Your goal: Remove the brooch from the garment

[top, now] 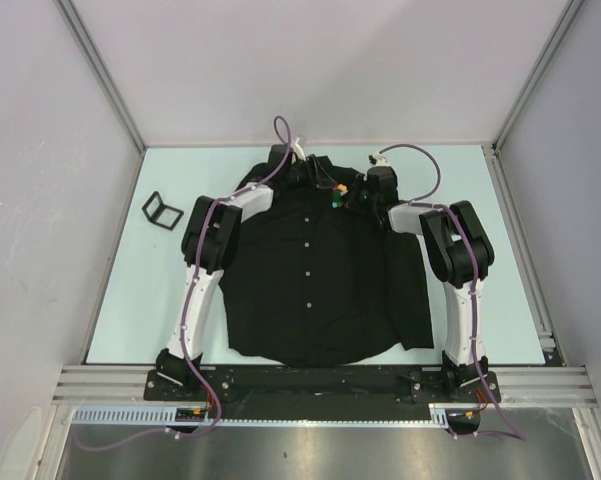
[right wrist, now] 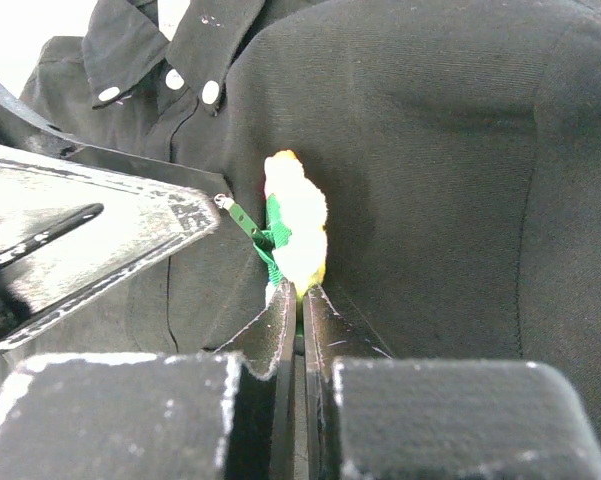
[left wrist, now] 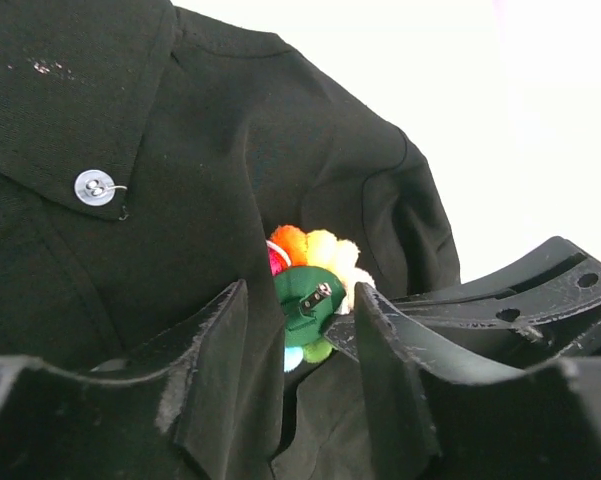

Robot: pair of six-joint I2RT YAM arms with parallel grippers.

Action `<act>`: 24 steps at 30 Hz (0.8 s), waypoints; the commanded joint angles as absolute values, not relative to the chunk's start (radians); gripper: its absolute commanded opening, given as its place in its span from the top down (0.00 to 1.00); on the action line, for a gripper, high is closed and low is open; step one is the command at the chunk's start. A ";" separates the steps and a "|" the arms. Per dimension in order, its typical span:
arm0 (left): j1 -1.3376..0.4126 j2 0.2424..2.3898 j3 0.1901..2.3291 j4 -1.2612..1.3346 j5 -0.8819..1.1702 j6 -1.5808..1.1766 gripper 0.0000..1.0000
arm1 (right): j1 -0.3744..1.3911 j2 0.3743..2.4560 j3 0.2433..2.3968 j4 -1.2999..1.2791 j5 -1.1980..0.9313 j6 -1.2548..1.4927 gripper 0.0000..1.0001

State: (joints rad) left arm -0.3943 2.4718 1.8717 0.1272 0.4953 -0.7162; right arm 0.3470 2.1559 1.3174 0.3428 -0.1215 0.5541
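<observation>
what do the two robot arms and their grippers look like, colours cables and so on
The left arm and right arm have white links joined by bulky black joint housings on black bases. A thin purple cable loops along each. The left gripper and right gripper have flat, black, wedge-shaped fingers with scuffed, whitish edges.

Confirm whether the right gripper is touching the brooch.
Touching. In the right wrist view, the right gripper pinches the lower edge of the brooch between its nearly closed fingertips, with no gap visible.
</observation>
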 commanded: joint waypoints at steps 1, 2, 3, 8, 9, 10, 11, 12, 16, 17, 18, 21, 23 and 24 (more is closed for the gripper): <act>-0.405 2.482 1.928 0.167 0.523 -0.750 0.53 | 0.342 2.146 1.298 0.293 -0.123 0.560 1.00; -0.405 2.483 1.928 0.164 0.517 -0.753 0.57 | 0.339 2.148 1.298 0.295 -0.127 0.560 1.00; -0.405 2.482 1.928 0.163 0.514 -0.756 0.60 | 0.334 2.149 1.298 0.295 -0.129 0.564 1.00; -0.407 2.461 1.887 0.186 0.511 -0.761 0.61 | 0.316 2.160 1.295 0.302 -0.159 0.586 1.00; -0.408 2.445 1.878 0.195 0.515 -0.759 0.54 | 0.313 2.163 1.295 0.305 -0.166 0.591 1.00; -0.410 2.438 1.861 0.210 0.518 -0.755 0.40 | 0.310 2.163 1.293 0.310 -0.170 0.597 1.00; -0.411 2.431 1.853 0.218 0.523 -0.743 0.32 | 0.308 2.163 1.292 0.313 -0.178 0.598 1.00; -0.414 2.419 1.848 0.224 0.532 -0.735 0.29 | 0.307 2.166 1.292 0.314 -0.179 0.600 1.00; -0.417 2.414 1.832 0.233 0.535 -0.730 0.40 | 0.299 2.171 1.289 0.321 -0.196 0.615 1.00; -0.417 2.416 1.832 0.233 0.534 -0.736 0.44 | 0.295 2.172 1.287 0.328 -0.201 0.621 1.00; -0.417 2.418 1.832 0.232 0.534 -0.741 0.48 | 0.293 2.174 1.284 0.328 -0.202 0.624 1.00; -0.417 2.415 1.818 0.241 0.531 -0.753 0.63 | 0.284 2.183 1.279 0.344 -0.216 0.641 1.00; -0.417 2.399 1.793 0.258 0.526 -0.755 0.65 | 0.279 2.187 1.278 0.354 -0.230 0.652 1.00; -0.417 2.395 1.786 0.264 0.526 -0.755 0.65 | 0.278 2.190 1.276 0.357 -0.235 0.660 1.00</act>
